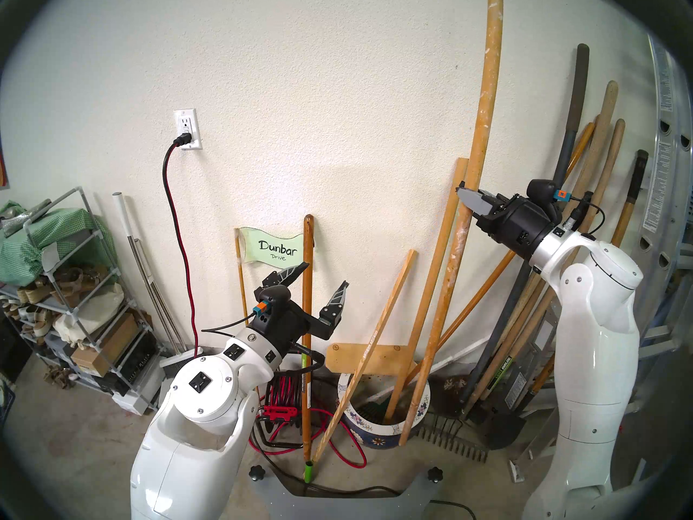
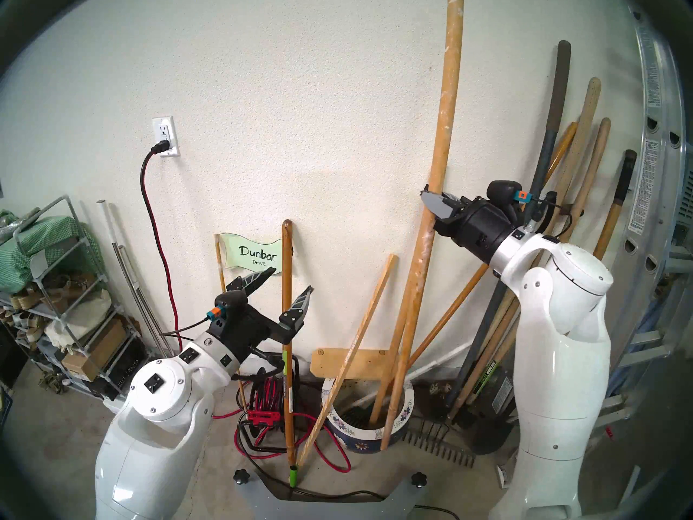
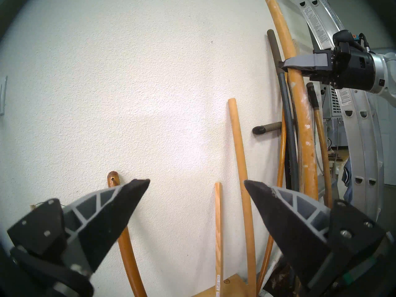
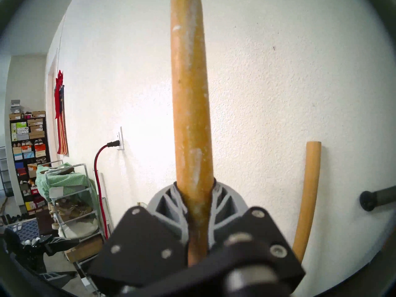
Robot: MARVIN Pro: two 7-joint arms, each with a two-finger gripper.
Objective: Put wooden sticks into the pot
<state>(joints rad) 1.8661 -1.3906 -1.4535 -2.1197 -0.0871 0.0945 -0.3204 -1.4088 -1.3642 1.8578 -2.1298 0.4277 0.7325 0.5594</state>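
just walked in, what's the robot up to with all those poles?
The right tool is shut on a long paint-flecked wooden pole, held nearly upright against the wall. The pole's lower end sits at the front rim of the floral pot, which already holds other sticks. The left tool is open and empty.

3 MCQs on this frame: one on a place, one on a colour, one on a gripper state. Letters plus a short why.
1. Where is the lower end of the paint-flecked pole?
A. on the shoe rack
B. at the pot, by its near rim
C. up on the ladder

2. What colour is the pot's outside?
A. dark blue with white flowers
B. plain red
C. green

3. How is the left gripper?
A. shut on a pole
B. shut on the cable
C. open, holding nothing

Answers: B, the pole runs down to the pot's rim; A, blue shows below the white rim; C, its fingers are spread apart, while the right gripper clamps the pole.
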